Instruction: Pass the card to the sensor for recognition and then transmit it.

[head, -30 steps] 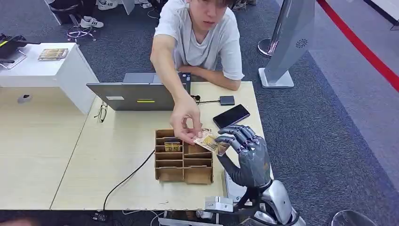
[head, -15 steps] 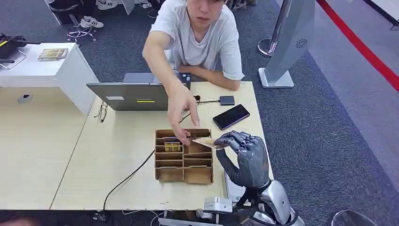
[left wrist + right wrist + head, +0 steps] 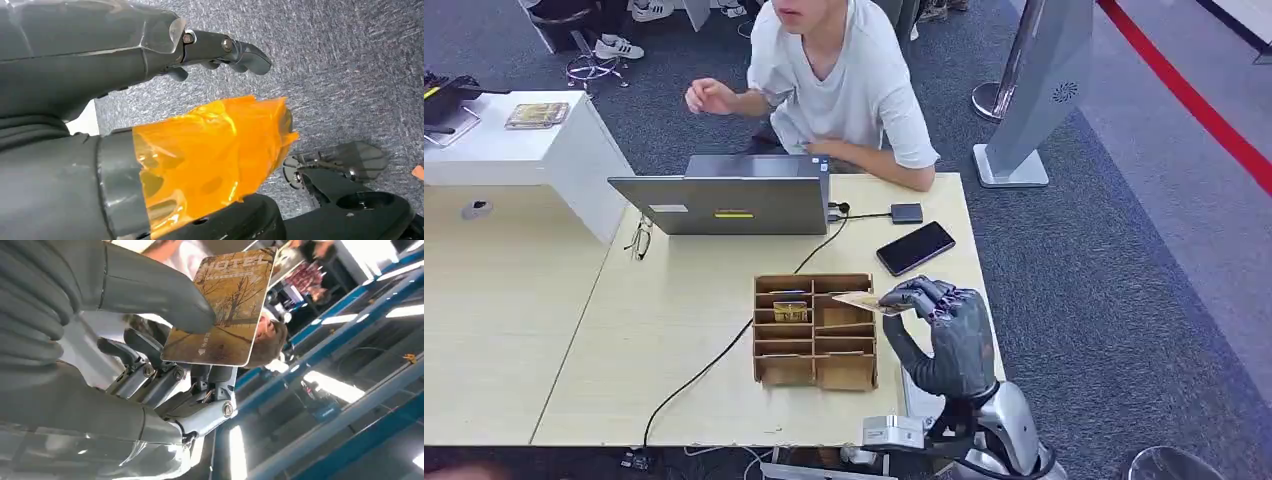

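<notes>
My right hand [image 3: 946,332] is raised at the table's right edge and pinches a golden-brown hotel card [image 3: 860,301] between thumb and fingers, roughly level over the right side of the cardboard slot box [image 3: 814,372]. The right wrist view shows the card [image 3: 225,305] up close, printed with trees, with the thumb [image 3: 150,290] pressed on its face. A small dark box [image 3: 906,212] wired to the laptop lies at the table's far right, beyond a black phone [image 3: 915,247]. My left hand [image 3: 90,55] hangs over grey carpet and holds nothing, its thumb [image 3: 210,150] wrapped in orange tape.
A person in a white shirt [image 3: 844,80] sits behind the open laptop [image 3: 724,200], one hand lifted away to the left. Another card [image 3: 790,311] stands in a slot of the box. A black cable [image 3: 714,360] runs across the table. A grey kiosk stand [image 3: 1034,90] is at the far right.
The person's hand let go of the card and drew back behind the laptop. My right hand stays in place, now holding the card alone.
</notes>
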